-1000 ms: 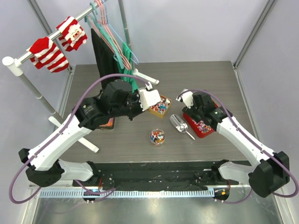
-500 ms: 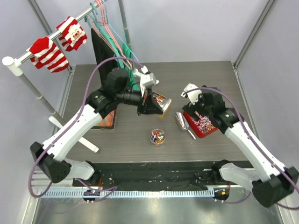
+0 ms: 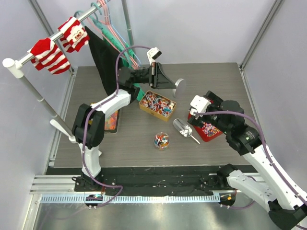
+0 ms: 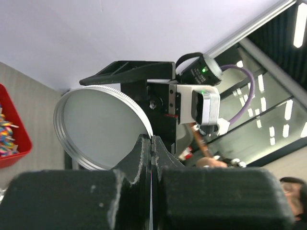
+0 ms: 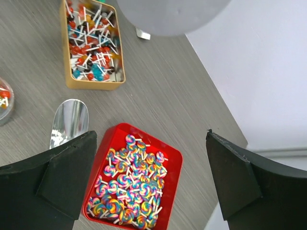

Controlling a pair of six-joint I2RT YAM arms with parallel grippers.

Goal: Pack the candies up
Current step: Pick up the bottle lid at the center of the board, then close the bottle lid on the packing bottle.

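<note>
The left hand (image 4: 152,143) is clenched on the rim of a round silver lid (image 4: 98,125), high above the worktop (image 3: 211,76). The right hand (image 5: 151,135) hangs released over the candies (image 5: 129,184) in the red tray (image 5: 175,164).

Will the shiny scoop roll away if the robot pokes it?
Probably it would rock, not roll far: the scoop has a rounded bowl, but its thin handle sticks out sideways. Its polished metal looks slippery, so it might slide on the table.

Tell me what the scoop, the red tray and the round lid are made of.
Scoop: polished metal, mirror-bright reflections. Red tray: probably glossy plastic or painted tin; smooth, rounded corners. Lid: metal-looking silver rim with fine ridges, dull grey face.
</note>
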